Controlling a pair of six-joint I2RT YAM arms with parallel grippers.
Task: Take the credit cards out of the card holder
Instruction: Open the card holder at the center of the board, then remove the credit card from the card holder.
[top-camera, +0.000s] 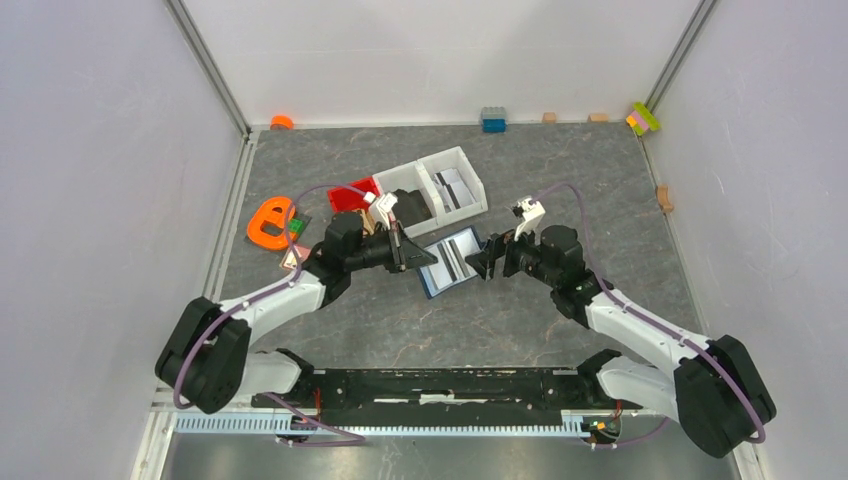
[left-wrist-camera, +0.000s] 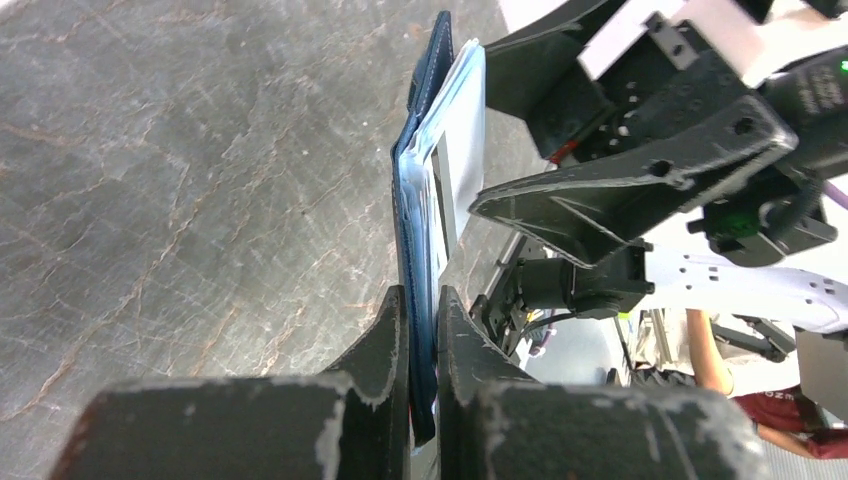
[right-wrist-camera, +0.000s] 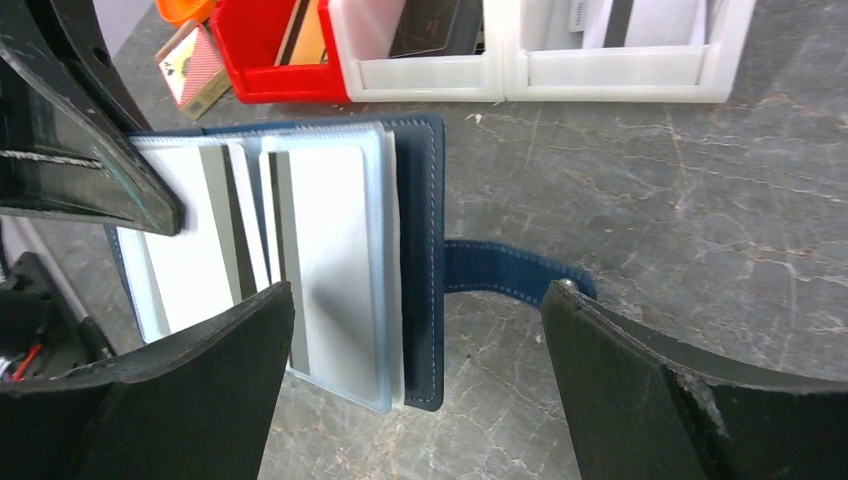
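Left gripper (left-wrist-camera: 422, 305) clamped on edge of card holder (left-wrist-camera: 412, 190). Holder lies open between both grippers. Right gripper (right-wrist-camera: 420, 300) jaws wide apart, straddling holder's strap side. Credit cards (right-wrist-camera: 335, 250) inside clear sleeves. White bins (right-wrist-camera: 600, 75), red tray (right-wrist-camera: 262, 62) beyond.

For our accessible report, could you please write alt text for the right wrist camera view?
An open navy card holder, pale cards in its clear sleeves, is pinched at its left edge by the left gripper. The right gripper stands wide open over it. White bins and a red bin sit behind.
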